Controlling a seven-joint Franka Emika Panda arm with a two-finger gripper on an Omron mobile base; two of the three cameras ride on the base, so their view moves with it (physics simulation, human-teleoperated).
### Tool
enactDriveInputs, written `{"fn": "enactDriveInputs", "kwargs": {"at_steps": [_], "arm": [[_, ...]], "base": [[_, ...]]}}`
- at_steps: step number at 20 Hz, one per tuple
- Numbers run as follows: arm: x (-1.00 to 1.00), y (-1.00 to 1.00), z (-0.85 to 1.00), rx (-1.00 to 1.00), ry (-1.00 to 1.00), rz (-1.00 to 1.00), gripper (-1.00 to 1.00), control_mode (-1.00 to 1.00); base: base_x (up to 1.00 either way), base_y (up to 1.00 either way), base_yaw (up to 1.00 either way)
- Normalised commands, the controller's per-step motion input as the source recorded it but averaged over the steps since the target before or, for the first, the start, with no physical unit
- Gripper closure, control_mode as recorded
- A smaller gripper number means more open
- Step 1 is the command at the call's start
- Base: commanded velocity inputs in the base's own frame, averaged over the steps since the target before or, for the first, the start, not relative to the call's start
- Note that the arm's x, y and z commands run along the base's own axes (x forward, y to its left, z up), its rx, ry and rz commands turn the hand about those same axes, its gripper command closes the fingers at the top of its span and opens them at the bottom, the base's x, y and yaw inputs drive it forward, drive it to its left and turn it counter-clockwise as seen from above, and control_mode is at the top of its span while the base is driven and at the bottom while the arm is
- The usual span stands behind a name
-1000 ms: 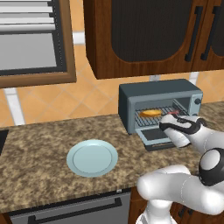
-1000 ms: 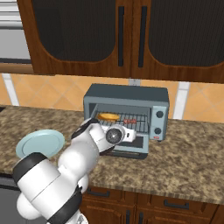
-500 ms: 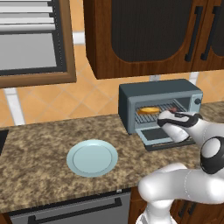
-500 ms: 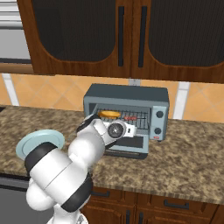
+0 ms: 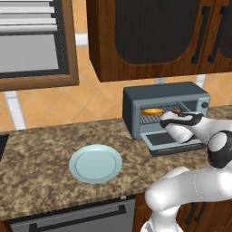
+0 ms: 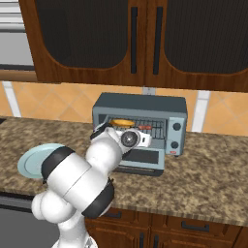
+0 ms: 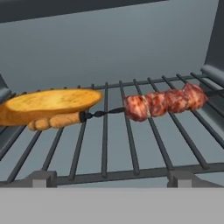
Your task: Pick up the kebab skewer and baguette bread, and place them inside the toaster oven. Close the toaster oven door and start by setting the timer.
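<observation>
Blue-grey metal makes up the boxy toaster oven that stands on the speckled brown granite counter, under dark wooden wall cabinets; its drop-down toaster oven door, a panel with a dark glass window, lies open and flat toward the robot; black knobs run down its right side in the right base view.

The white arm's claw sits at the mouth of the oven, just above the lowered door, with the wire rack directly ahead of it; in the base views the wrist covers the fingers, so I cannot tell whether the claw is spread or pressed together, and nothing can be seen held in it.

Seen from the hand, both food items lie on the rack just beyond the claw; the golden-orange oval baguette bread with its darker crust edge is ahead and to the left, near the oven's left wall; the kebab skewer, a thin stick threaded with reddish-brown meat chunks, is ahead and to the right, stretched across the bars; its orange-brown handle end lies in front of the loaf, so the 2 items are close together there; whether they touch is not clear.

Well to the left of the claw, a round pale blue plate rests on the counter.
</observation>
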Motion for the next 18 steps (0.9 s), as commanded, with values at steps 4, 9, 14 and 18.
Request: {"fn": "enactDriveInputs", "kwargs": {"at_steps": [4,9,14,18], "arm": [[0.21,0.0,0.0,0.0,-0.04,0.01,-1.0,-1.0],[0.22,0.0,0.0,0.0,-0.04,0.01,-1.0,-1.0],[0.2,0.0,0.0,0.0,-0.03,0.01,-1.0,-1.0],[0.12,0.0,0.0,0.0,-0.01,0.01,-1.0,-1.0]], "base": [[0.0,0.0,0.0],[0.0,0.0,0.0],[0.0,0.0,0.0],[0.0,0.0,0.0]]}}
